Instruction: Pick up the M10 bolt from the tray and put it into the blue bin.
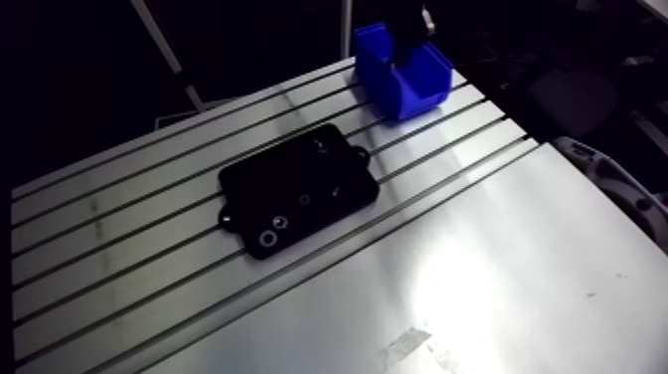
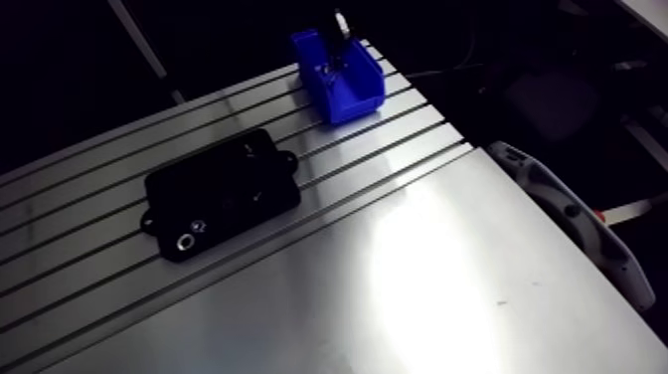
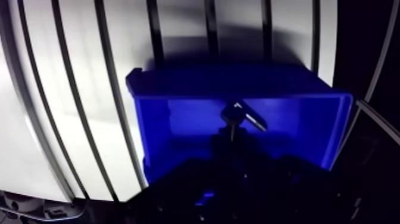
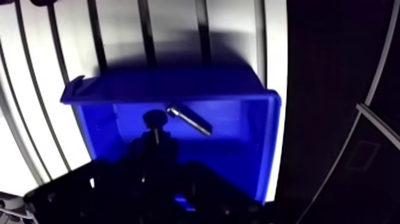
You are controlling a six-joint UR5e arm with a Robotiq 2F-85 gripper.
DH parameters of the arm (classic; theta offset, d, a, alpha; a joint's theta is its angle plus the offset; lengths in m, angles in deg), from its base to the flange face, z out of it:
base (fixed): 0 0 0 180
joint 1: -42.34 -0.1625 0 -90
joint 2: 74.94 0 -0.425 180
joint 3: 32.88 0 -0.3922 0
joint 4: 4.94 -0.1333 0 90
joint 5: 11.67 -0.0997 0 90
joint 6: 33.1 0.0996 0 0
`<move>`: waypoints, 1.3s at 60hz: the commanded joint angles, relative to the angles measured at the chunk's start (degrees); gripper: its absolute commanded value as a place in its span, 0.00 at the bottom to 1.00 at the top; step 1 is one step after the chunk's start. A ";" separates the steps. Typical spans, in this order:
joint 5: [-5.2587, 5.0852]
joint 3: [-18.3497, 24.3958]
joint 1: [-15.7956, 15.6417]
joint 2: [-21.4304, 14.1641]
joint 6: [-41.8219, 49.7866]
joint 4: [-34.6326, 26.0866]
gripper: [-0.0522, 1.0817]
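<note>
Slotted aluminium surface (image 1: 497, 279) bears the blue bin (image 4: 238, 146). The gripper (image 4: 156, 136) hangs over it for the drop, M10 bolt (image 4: 189, 119) slanting inside. Whether it grips, I cannot tell.

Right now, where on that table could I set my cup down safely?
The wide smooth stretch of table on the near side of the black tray is bare. The far end is crowded: the gripper hangs over the blue bin.
</note>
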 commanded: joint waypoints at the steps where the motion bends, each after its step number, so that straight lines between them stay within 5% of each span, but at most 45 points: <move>1: 0.41 -0.45 -0.23 0.39 0.21 0.15 0.96; 12: 1.19 -0.45 -0.23 1.01 0.21 0.15 0.96; 78: 2.08 -0.54 -0.22 2.17 0.47 0.15 0.89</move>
